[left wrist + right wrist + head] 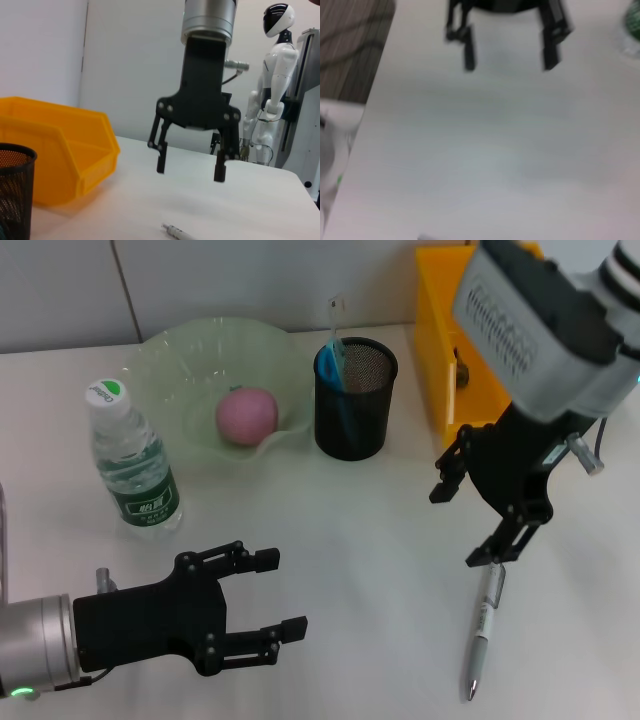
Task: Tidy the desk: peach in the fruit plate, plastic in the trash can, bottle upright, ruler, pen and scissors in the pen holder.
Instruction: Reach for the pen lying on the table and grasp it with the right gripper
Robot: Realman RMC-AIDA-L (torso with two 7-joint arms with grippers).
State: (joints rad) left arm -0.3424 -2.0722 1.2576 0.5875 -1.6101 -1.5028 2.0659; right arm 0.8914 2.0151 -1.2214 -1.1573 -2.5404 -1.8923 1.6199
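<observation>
Lying on the white counter [360, 540] is a slim silver pen [483, 630], its lettering unreadable. Right gripper [472, 525] is hovering released at its 12 o'clock; left gripper [272, 616] is waiting released.

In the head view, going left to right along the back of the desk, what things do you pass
Water bottle → fruit plate holding the peach → mesh pen holder → yellow bin.
</observation>
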